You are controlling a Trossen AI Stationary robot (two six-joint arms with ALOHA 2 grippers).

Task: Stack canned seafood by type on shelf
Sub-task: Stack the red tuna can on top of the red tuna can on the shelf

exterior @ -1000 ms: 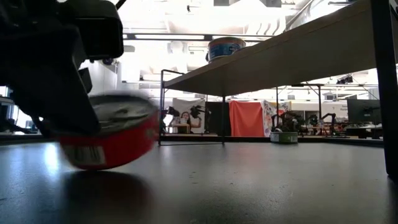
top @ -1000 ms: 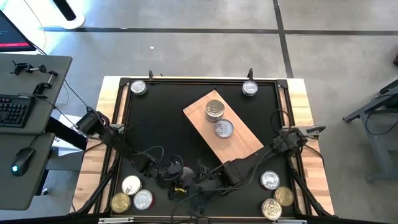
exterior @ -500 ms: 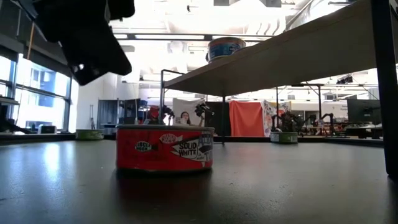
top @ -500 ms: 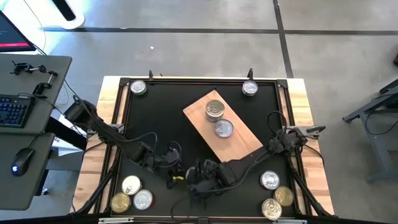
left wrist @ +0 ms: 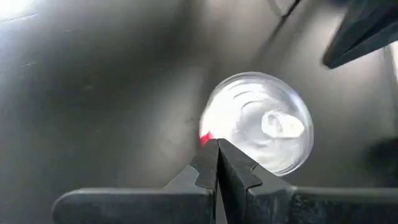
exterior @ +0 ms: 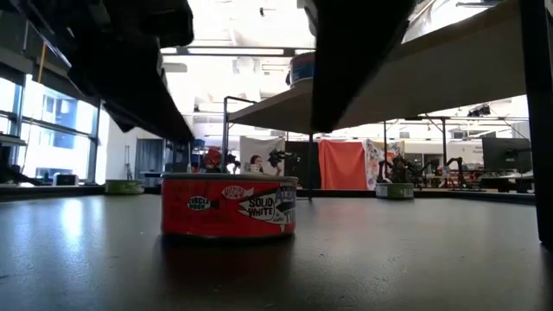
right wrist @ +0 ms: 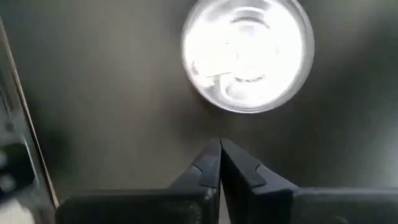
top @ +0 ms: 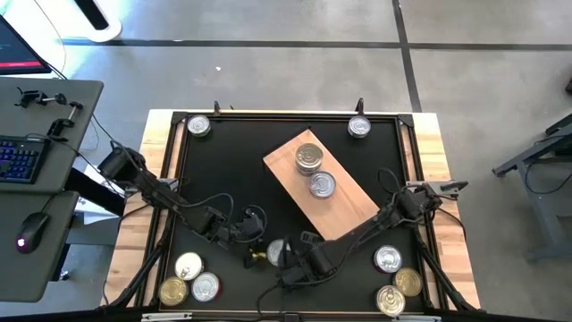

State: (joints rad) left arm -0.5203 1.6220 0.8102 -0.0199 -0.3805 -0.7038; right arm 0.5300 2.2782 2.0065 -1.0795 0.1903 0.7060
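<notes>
Cans are mostly unsorted: going left to right, you have one tin [top: 198, 126] at the far left corner of the worktop [top: 232, 170] and three tins [top: 189, 279] clustered at the near left corner. Your left tool [left wrist: 217, 155] hangs over the near middle with its fingers pressed together, holding nothing; the red-labelled tin [exterior: 229, 206] stands upright just beside it, free on the black surface. Your right tool [right wrist: 219, 155] hovers next to that same tin, fingers likewise together and empty. On the shelf [top: 353, 207], the angled wooden board in the centre, you have a short stack [top: 308, 157] and one single tin [top: 322, 186] beside it. Further right, one tin [top: 359, 128] sits at the far right corner and three more [top: 395, 280] at the near right corner. I'd judge you about a quarter done, with nine tins left to stack.
</notes>
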